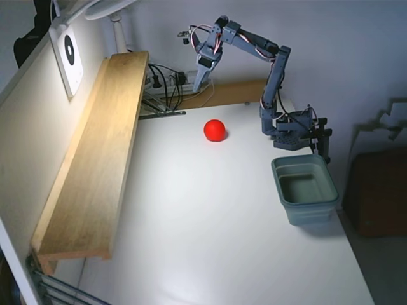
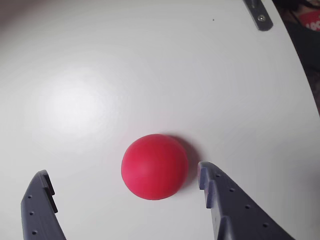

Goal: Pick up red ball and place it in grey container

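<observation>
Over on the left of the fixed view, a long pale wooden shelf board is leaning along the wall, with a white card bearing a black ring hanging above it. Moving rightward, a tangle of black cables is sitting at the back edge of the white tabletop.

Next, the small, smooth, bright red ball is resting on the table near the back, untouched and clear of everything around it. Above and slightly behind it, the grey-blue two-finger gripper is hanging in the air with its tips pointing down, not reaching the table. The arm is arching rightward from there down to its base, which is standing at the table's right side.

Just in front of that base, the grey-blue rectangular plastic tub with rounded corners is sitting at the right edge, well apart from the ball, and it is showing nothing inside.

In the wrist view, the left finger is poking in at the bottom left and the right finger at the bottom right, spread wide apart with nothing held. The ball is lying on the white surface between them, nearer the right finger, though whether that finger is touching it I cannot tell.
</observation>
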